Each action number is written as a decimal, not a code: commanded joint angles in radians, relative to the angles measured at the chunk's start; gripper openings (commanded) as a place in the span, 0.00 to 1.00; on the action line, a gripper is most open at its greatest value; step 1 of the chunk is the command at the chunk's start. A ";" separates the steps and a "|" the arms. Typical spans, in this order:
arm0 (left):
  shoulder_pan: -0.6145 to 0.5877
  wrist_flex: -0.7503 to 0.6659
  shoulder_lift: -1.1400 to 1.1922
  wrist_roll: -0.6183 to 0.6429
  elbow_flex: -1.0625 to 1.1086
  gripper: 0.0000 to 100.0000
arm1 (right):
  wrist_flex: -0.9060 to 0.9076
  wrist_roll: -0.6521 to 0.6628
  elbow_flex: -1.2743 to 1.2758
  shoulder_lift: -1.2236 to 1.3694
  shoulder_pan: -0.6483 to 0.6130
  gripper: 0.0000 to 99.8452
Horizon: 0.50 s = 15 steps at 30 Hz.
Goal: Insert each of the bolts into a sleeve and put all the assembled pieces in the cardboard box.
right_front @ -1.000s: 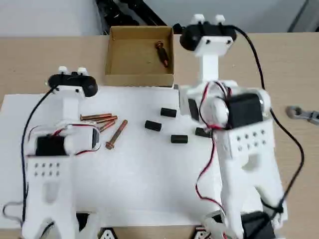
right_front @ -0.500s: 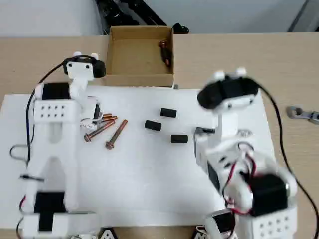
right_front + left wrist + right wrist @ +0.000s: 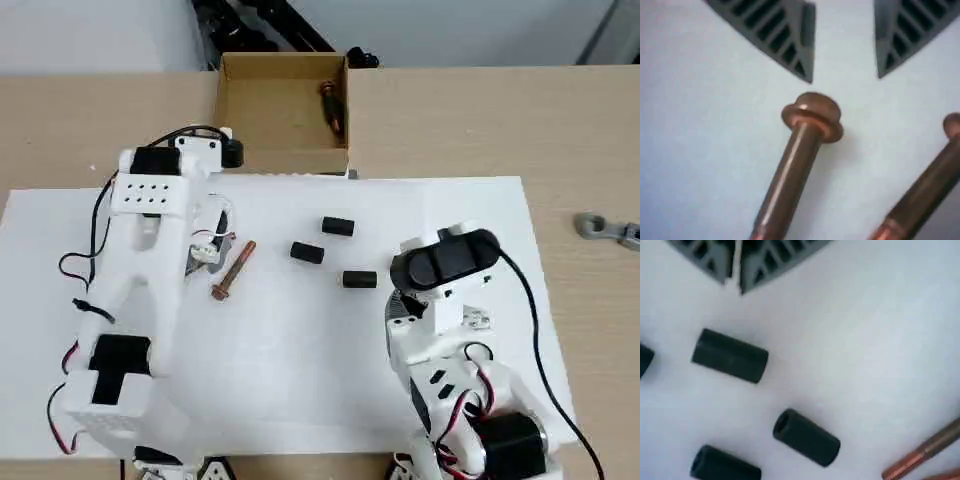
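Left wrist view: the left gripper (image 3: 844, 74), jaws apart, hangs just above the flanged head of a copper-coloured metal bolt (image 3: 801, 150), and a second copper bolt (image 3: 927, 187) lies just beside it. The grasp should probably straddle the shank squarely so the neighbour is not nudged. The right gripper (image 3: 736, 284), jaws together, sits near four short black cylindrical sleeves (image 3: 730, 356) mid-sheet. The open brown cardboard box (image 3: 280, 160) stands at the far edge of the white paper sheet (image 3: 300, 380). Bare sheet toward the near edge leaves room.
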 commanded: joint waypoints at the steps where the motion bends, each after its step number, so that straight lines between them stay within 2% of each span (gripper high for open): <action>1: 0.029 -0.035 -0.005 0.032 -0.039 0.08 | -0.024 0.003 0.000 -0.024 0.007 0.00; 7: 0.026 -0.060 -0.003 0.020 -0.031 0.14 | -0.024 0.003 0.000 -0.027 0.007 0.00; 15: 0.029 -0.160 -0.003 0.015 0.088 0.14 | -0.024 0.003 0.000 -0.031 0.007 0.00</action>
